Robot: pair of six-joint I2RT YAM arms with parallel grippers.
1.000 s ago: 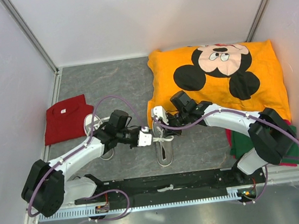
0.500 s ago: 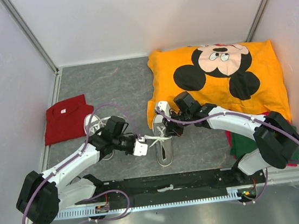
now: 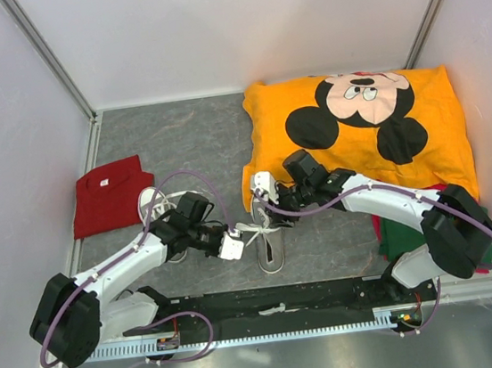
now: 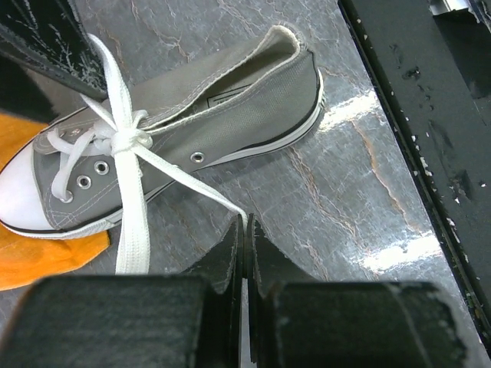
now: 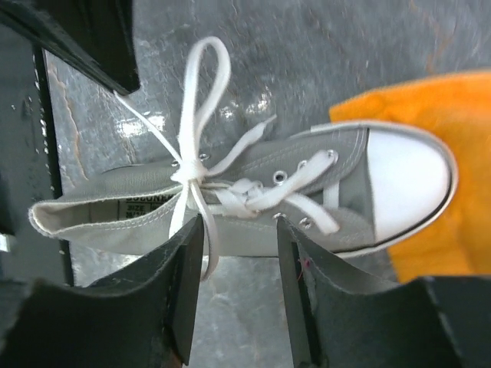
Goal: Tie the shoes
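Note:
One grey shoe [image 3: 269,239] lies mid-table, toe on the orange shirt, with a knot [image 4: 127,139] in its white lace over the eyelets. My left gripper [image 4: 245,225] is shut on a lace strand [image 4: 192,184] that runs taut from the knot; in the top view it [image 3: 233,245] sits just left of the shoe. Over the shoe's far side, my right gripper [image 5: 240,226] stands open with a lace loop's end between its fingers, and another loop and a loose end [image 5: 205,249] lie close by. The second shoe [image 3: 152,201] is half hidden under the left arm.
An orange Mickey Mouse shirt [image 3: 359,121] covers the back right. A red cloth [image 3: 108,196] lies at the left and a green one [image 3: 405,234] by the right arm's base. The black base rail [image 3: 278,301] runs along the near edge. White walls enclose the table.
My right gripper has opened and let go of the lace. My left gripper closed on its strand and drew it left, away from the shoe, tightening the knot.

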